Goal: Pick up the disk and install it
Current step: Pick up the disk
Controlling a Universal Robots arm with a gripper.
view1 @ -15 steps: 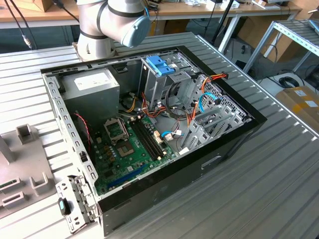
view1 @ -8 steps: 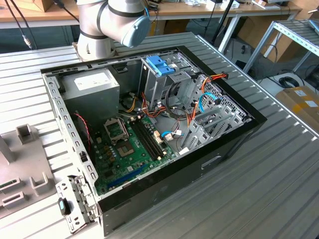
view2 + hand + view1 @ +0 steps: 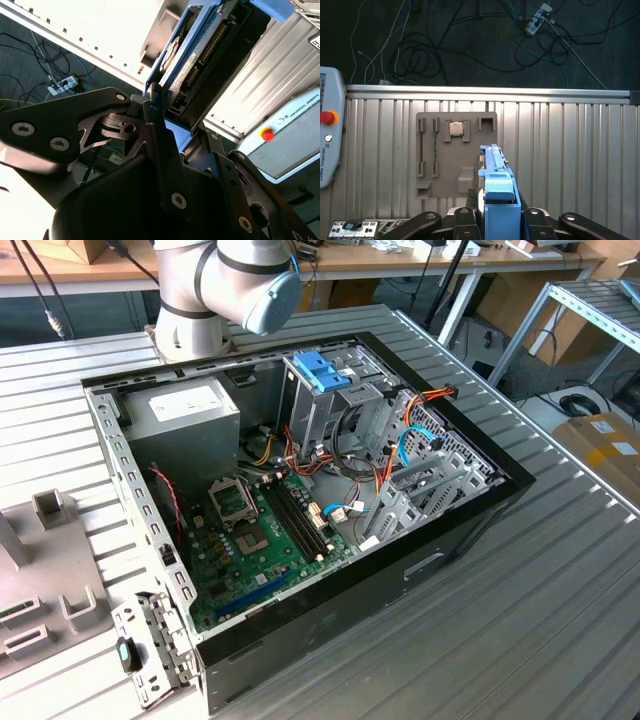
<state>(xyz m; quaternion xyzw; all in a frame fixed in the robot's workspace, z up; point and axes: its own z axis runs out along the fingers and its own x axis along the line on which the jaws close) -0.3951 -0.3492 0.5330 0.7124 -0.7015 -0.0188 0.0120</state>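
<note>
I log the disk [image 3: 496,170] in my gripper [image 3: 497,216], above the table [image 3: 570,150]; fixture plate [image 3: 45,565] sits at the exterior view's left of computer case [image 3: 330,612].

The exterior view is looking down obliquely onto the computer case [image 3: 400,580]. Both wrist views are looking closely along the gripper [image 3: 497,216] [image 3: 177,120], sharing the disk [image 3: 493,162] [image 3: 200,50] and teach pendant [image 3: 327,135] [image 3: 285,137].

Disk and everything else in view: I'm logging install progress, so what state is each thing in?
disk: gripped, lifted, not in the case.
gripper: fingers shut on the disk.
computer case: lying on its side, open, insides exposed.
chip: seated in a recess of the grey tray.
</note>
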